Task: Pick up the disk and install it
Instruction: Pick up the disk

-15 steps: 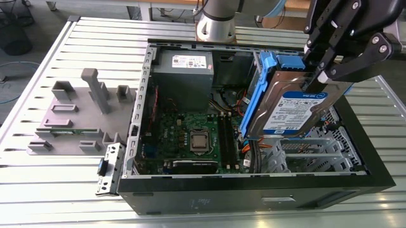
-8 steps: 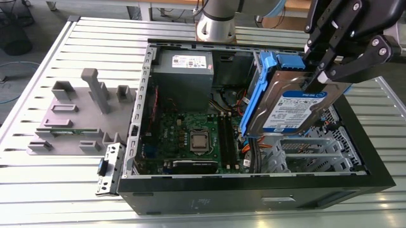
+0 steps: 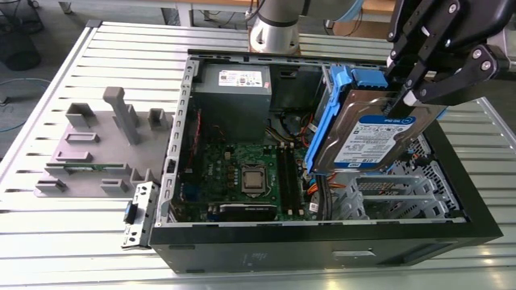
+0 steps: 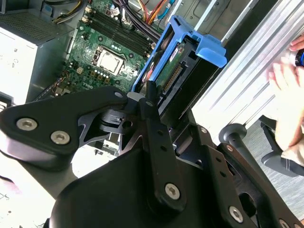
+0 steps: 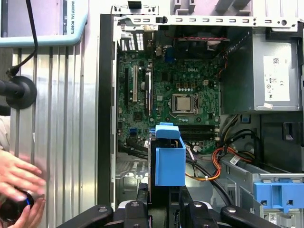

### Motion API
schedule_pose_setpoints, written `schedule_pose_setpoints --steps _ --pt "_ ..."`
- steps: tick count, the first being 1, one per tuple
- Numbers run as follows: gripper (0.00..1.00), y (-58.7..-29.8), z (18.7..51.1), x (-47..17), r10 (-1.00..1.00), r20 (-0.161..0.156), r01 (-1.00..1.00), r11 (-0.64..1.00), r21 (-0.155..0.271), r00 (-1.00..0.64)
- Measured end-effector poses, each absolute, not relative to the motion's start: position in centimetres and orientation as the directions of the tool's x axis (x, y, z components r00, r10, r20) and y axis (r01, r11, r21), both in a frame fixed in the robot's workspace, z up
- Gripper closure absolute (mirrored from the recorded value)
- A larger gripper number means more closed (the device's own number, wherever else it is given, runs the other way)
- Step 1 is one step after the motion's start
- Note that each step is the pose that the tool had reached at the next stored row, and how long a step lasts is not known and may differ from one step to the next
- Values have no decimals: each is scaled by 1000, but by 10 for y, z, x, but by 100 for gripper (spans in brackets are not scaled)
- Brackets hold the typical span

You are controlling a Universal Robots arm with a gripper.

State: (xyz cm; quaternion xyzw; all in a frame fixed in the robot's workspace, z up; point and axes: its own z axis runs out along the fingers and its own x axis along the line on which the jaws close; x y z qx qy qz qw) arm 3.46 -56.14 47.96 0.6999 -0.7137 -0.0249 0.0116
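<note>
- Disk hangs directly below the gripper, its long axis steeply tilted and running away from the fingers.
- Gripper is clamped on the disk's upper end.
- Beneath the gripper is the open computer case; the disk is not yet seated.

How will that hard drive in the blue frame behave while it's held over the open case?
The disk looks like a rigid metal slab, so it probably won't flex. Gripped near one end by the pincer and hanging tilted, it could pivot or slip if heavy. Its blue frame looks like thin plastic and might bend if knocked.
</note>
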Motion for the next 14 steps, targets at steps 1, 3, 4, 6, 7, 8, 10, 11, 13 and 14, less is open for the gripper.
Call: schedule_pose_setpoints --steps 1,3,4,6,7,8,10,11,13,14 --pt "65 -561 480 35 -1000 -18 -998 19 52 -20" --pt "65 -561 480 35 -1000 -18 -998 19 52 -20" --pt "65 -561 480 35 -1000 -18 -998 19 52 -20" --pt "65 -561 480 35 -1000 -18 -999 14 52 -15" --pt "65 -562 480 35 -1000 -18 -999 10 52 -11" --pt "65 -562 480 35 -1000 -18 -999 5 52 -6" --pt "65 -562 480 35 -1000 -18 -999 0 52 -1" --pt "65 -562 479 35 -1000 -18 -999 -2 52 1" --pt "65 -564 479 35 -1000 -16 -999 -4 52 3" --pt "65 -566 479 35 -1000 -16 -999 -4 52 3"
